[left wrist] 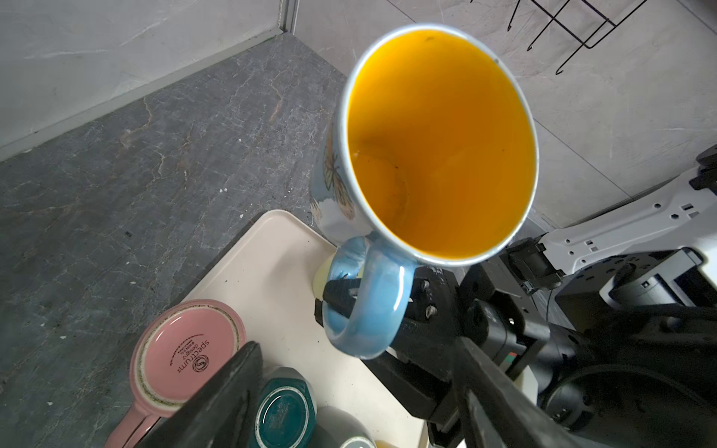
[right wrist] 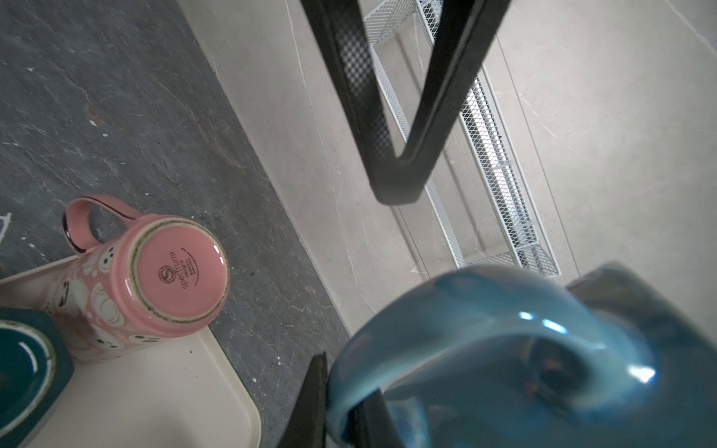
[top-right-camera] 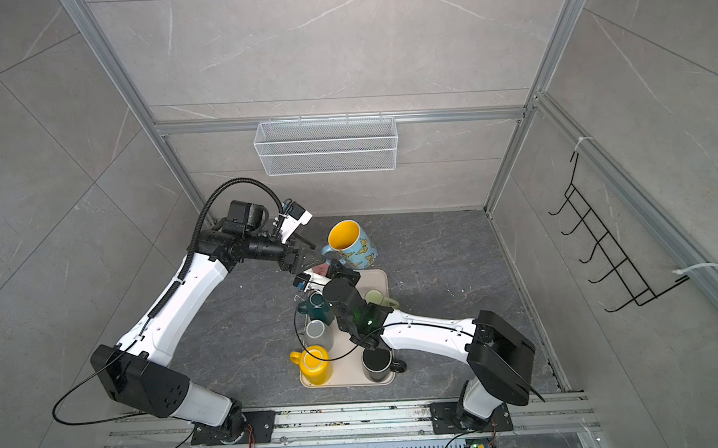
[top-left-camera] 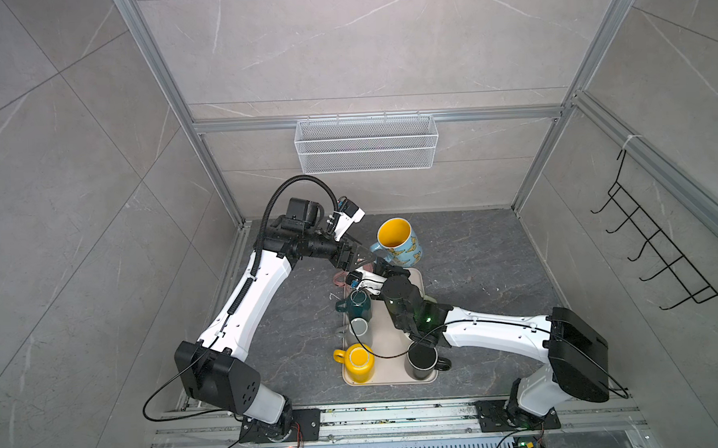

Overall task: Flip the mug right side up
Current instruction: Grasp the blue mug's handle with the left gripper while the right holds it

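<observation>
Since the right gripper (left wrist: 335, 300) is clamped on the handle of the blue mug (top-left-camera: 395, 234), which hangs mouth-up over the far end of the tray (top-left-camera: 387, 375), the sound finish is probably to level it and lower it gently, clear of the upturned pink mug (left wrist: 186, 353) to its left. The left gripper (top-left-camera: 363, 256), fingers spread, hovers just beside the handle, touching nothing. The blue mug's base and its landing spot are hidden.

Both top views look steeply down from high above the tabletop's (top-left-camera: 475, 245) near edge, covering the whole cell. Each wrist camera sits very close to the blue mug (left wrist: 438, 143). Both also catch the pink mug (right wrist: 174, 271) at the tray's (left wrist: 271, 263) far left corner.
</observation>
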You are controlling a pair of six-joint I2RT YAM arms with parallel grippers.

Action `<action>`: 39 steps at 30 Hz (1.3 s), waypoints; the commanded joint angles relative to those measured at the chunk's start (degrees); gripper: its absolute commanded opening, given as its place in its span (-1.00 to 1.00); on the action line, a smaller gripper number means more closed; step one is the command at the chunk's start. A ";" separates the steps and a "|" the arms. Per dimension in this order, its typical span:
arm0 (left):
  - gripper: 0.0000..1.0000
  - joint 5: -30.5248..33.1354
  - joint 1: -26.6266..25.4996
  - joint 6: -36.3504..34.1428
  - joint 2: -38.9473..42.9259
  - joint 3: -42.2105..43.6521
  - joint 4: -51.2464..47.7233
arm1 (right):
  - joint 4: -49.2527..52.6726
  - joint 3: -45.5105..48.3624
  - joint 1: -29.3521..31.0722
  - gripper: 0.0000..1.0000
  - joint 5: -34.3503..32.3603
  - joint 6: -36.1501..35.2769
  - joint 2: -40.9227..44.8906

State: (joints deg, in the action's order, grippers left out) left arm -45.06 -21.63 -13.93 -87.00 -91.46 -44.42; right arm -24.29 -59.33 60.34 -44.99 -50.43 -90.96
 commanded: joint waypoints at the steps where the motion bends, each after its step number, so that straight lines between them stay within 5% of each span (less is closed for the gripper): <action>1: 0.54 0.07 -0.72 -1.27 0.25 -0.59 2.65 | -1.97 -0.95 0.62 -1.00 0.60 3.24 3.76; 39: 0.04 1.93 -2.09 -1.40 -2.73 0.49 1.02 | -1.68 -2.45 3.03 -1.00 2.89 5.70 5.00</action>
State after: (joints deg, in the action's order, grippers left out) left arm -43.62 -23.51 -13.93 -88.60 -90.72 -42.35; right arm -20.16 -59.33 62.48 -41.74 -45.12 -89.34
